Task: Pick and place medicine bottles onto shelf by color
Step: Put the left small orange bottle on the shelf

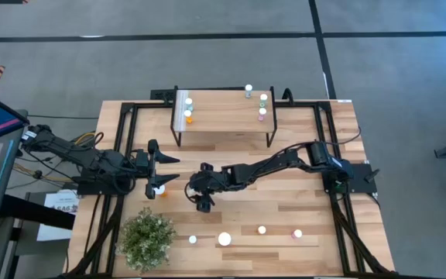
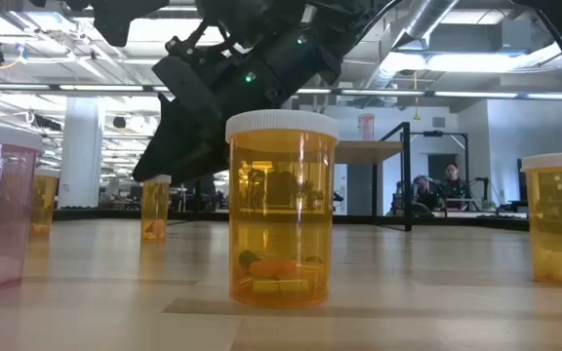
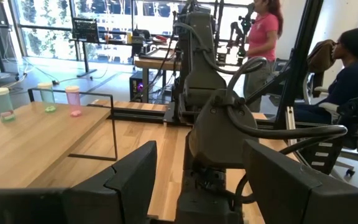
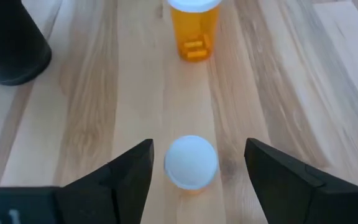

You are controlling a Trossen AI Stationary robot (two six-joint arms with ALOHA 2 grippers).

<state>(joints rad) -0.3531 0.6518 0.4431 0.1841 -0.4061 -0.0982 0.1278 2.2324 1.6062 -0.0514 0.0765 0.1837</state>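
Observation:
The shelf [image 1: 223,128] stands at the table's far side, with small bottles at its left end [image 1: 188,111] and its right end [image 1: 262,105]. My right gripper [image 4: 197,146] is open and slants down over the table's middle [image 1: 199,194]. Its fingers stand on either side of a small white-capped orange bottle [image 4: 191,163], upright on the table, with a gap on both sides. Just beyond it stands another orange bottle [image 4: 194,31], [image 1: 159,188]. My left gripper [image 1: 169,170], [image 3: 197,155] hangs open and level above that bottle, holding nothing.
A green plant [image 1: 147,239] sits at the near left. Several bottles stand along the near edge: a larger one [image 1: 224,239], [image 2: 281,210], small ones [image 1: 193,240], [image 1: 262,230] and a pink one [image 1: 297,232]. People sit beyond the table [image 3: 347,68].

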